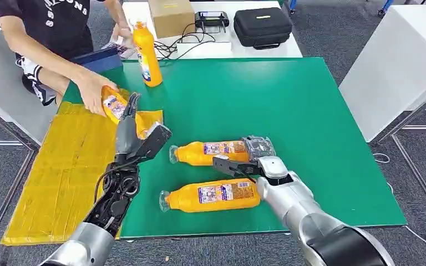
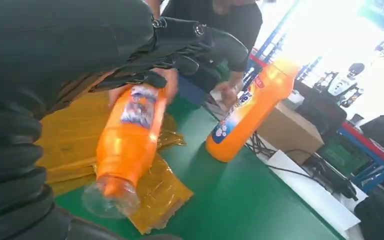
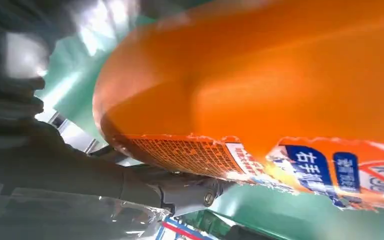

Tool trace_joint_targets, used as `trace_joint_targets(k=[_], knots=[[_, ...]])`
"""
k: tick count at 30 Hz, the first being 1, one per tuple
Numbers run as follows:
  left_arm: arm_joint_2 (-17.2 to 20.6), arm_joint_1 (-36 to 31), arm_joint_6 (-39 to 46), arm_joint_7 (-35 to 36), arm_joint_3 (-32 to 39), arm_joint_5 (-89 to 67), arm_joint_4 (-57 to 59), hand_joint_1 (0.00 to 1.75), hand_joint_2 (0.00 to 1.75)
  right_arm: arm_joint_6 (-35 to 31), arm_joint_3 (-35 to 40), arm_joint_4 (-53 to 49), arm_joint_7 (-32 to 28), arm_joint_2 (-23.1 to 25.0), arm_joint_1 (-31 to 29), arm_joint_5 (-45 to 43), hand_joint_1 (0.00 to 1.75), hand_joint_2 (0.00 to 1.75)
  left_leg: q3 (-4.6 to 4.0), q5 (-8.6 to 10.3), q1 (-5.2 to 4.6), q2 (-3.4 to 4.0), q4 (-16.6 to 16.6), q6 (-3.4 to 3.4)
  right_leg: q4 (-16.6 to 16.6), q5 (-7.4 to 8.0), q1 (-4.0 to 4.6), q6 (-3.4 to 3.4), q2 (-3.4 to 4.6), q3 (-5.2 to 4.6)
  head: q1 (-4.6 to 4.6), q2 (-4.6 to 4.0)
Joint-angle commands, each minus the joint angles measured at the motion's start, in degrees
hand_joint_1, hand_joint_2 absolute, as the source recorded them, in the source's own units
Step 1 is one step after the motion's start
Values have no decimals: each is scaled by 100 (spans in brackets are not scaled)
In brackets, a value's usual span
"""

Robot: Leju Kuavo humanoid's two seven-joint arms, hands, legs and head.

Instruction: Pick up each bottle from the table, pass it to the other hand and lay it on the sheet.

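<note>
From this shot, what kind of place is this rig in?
Likely a robot lab or test room: a green table staged with bottles, a white bench behind with a black case and cardboard box, grey carpet floor.

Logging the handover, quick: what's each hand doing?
Left hand: open and empty over the sheet.
Right hand: around a lying bottle; grip unclear.

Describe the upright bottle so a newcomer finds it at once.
Start at the green mat covering the table. At its far edge, near the person, stands the upright bottle. The other orange bottles lie on their sides, except one in the person's hand; this one alone stands.
</note>
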Motion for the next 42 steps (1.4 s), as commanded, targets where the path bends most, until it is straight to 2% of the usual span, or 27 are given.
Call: trace_joint_targets(k=[1, 6, 8, 10, 12, 13, 16, 18, 19, 20, 21, 22, 29, 33, 38, 42], knots=[[60, -40, 26, -39, -141, 41, 70, 0, 175, -93, -209, 541, -92, -65, -111, 7, 173, 175, 30, -12, 2, 4, -2, -17, -5, -13, 3, -2, -9, 34, 0, 0], [76, -58, 99, -117, -173, 149, 202, 0, 175, -657, -393, 462, -162, -62, -54, 73, 175, 175, 26, -8, 2, 2, -4, -16, -6, -10, 2, -3, -9, 29, -2, -2], [76, -58, 99, -117, -173, 149, 202, 0, 175, -657, -393, 462, -162, -62, -54, 73, 175, 175, 50, -19, 3, 9, -3, -28, -7, -21, 4, -6, -10, 54, -2, -2], [94, -21, 121, -116, -175, 176, 157, 0, 175, -1073, -507, 350, -165, -54, -23, 89, 175, 175, 18, -6, 2, 4, -4, -13, -7, -7, 3, -3, -5, 21, 0, -2], [107, 12, 121, -118, -172, 186, 122, 0, 175, -1206, -561, 292, -167, -45, -23, 81, 175, 175, 46, -22, 2, 15, -1, -26, -4, -21, 3, -6, -3, 47, -2, -2], [116, 59, 127, -113, -164, 204, 63, 0, 175, -1709, -809, 119, -349, -17, 44, -89, 175, 175, 25, -11, 0, 9, -4, -16, -5, -11, 1, -3, -2, 26, 0, 0], [122, 133, 75, -154, -140, 271, -8, 0, 175, -2219, -1120, -213, -611, 12, 157, -295, 175, 175, 37, -20, 1, 18, -2, -23, -3, -18, 3, -5, 4, 38, -2, 0], [39, 207, -957, -656, 144, 1571, -185, 0, 175, -2811, -1582, -783, -1061, 44, 407, -815, 175, 175, 12, -8, -1, 12, -4, -12, -3, -7, 0, -2, 4, 12, -2, 0], [65, 210, -990, -665, 123, 1589, -200, 0, 175, -2786, -1593, -809, -1090, 28, 417, -835, 175, 175, 23, -15, 1, 16, -1, -17, -1, -13, 2, -4, 4, 23, 0, 0], [61, 212, -1505, -809, 207, 2120, -246, 0, 175, -3013, -1834, -1106, -1448, 94, 556, -1262, 175, 175, 12, -9, 2, 11, -2, -13, -3, -7, 3, -3, 2, 13, -2, 0], [61, 212, -1505, -809, 207, 2120, -246, 0, 175, -3013, -1834, -1106, -1448, 94, 556, -1262, 175, 175, 26, -17, 3, 16, -1, -20, -2, -15, 4, -5, 3, 27, 0, 0], [90, 232, -1976, -872, 225, 2635, -448, 0, 175, -3101, -1976, -1429, -1791, 85, 735, -1642, 175, 175, 8, -8, 2, 10, -1, -13, -3, -6, 3, -3, 2, 10, -2, 0], [95, 249, -2083, -841, 206, 2775, -550, 0, 175, -3130, -2001, -1537, -1841, 92, 791, -1710, 175, 175, 18, -14, 2, 17, 1, -18, 0, -12, 3, -5, 6, 20, -2, 0], [111, 282, -2728, -848, 75, 3535, -825, 0, 175, -3265, -2157, -1708, -2212, 160, 860, -2128, 175, 175, 6, -9, 1, 10, 0, -14, 0, -8, 2, -4, 2, 8, -2, 0], [110, 481, -3383, -719, -388, 4251, -1717, 0, 175, -3265, -2157, -2227, -2610, 269, 1038, -2506, 175, 175, 20, -21, 3, 17, 6, -21, 5, -19, 4, -6, 4, 21, -2, 0], [103, 551, -3413, -590, -792, 4329, -2191, 0, 175, -3140, -2056, -2460, -2767, 296, 1099, -2769, 175, 175, -2, -8, 1, 4, 3, -11, 2, -9, 2, -3, -3, -1, -2, -2]])
